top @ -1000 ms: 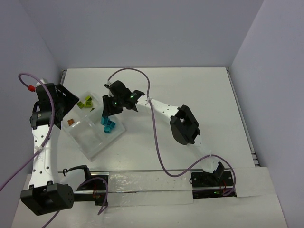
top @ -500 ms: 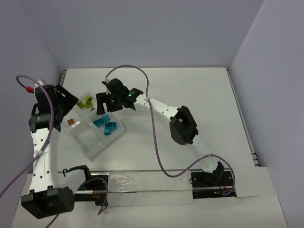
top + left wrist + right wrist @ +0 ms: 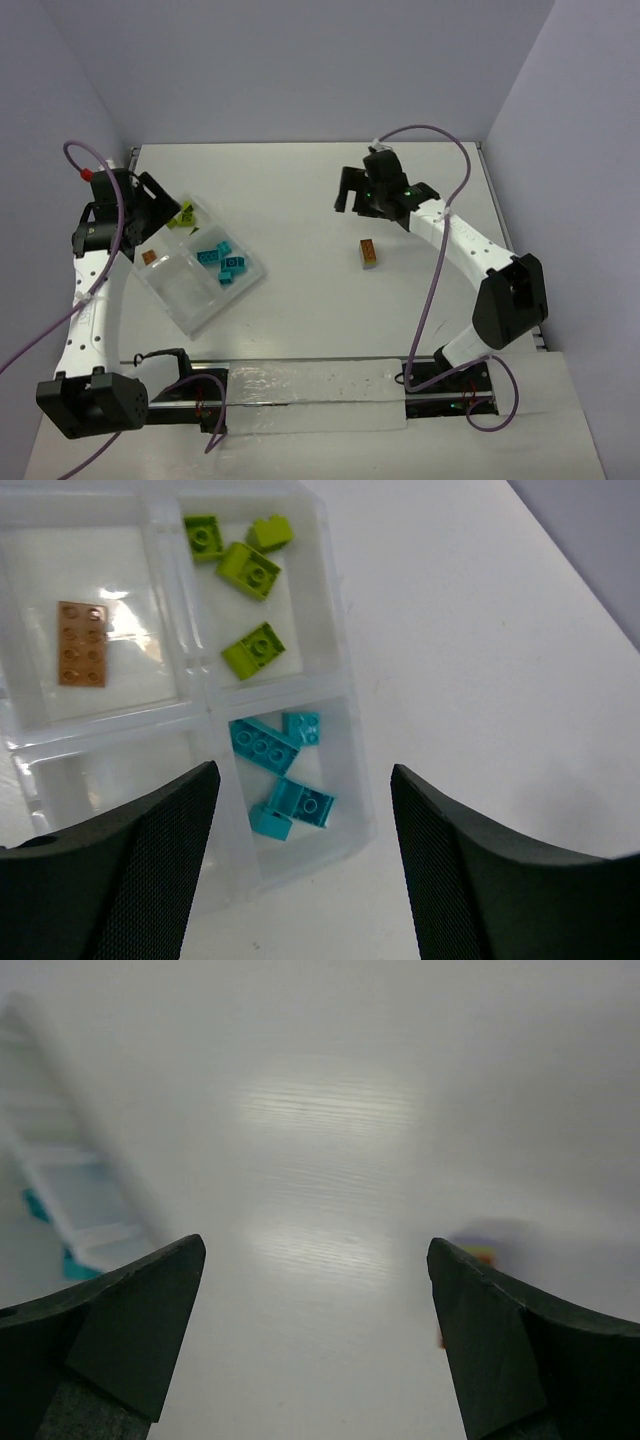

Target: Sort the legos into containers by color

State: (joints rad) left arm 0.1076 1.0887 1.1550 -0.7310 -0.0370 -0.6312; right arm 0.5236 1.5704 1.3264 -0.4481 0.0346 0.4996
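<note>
A matte white bench (image 3: 300, 200) is filling most of the top view, and plain pale lavender-grey walls (image 3: 300, 70) are closing it in on the far side and both flanks. A glossy clear strip (image 3: 310, 395) is running along the bottom edge between the two arm bases, and purple cables (image 3: 330, 290) are looping over the surface. At the left of the frame the clear tray (image 3: 185, 295) is sitting askew. In the left wrist view one orange brick (image 3: 80, 643) is lying in its upper-left compartment, lime green bricks (image 3: 250, 572) in the upper-right, teal bricks (image 3: 265, 745) in the lower-right. The left end effector (image 3: 303, 780) is hovering over the tray with its fingers apart and nothing between them. The right end effector (image 3: 315, 1250) is hanging over bare bench right of centre, spread wide and gripping nothing — its own view is blurred. Just below it in the top view, well apart from the tray, a small orange-topped lego stack (image 3: 369, 254) is resting alone on the white surface.
</note>
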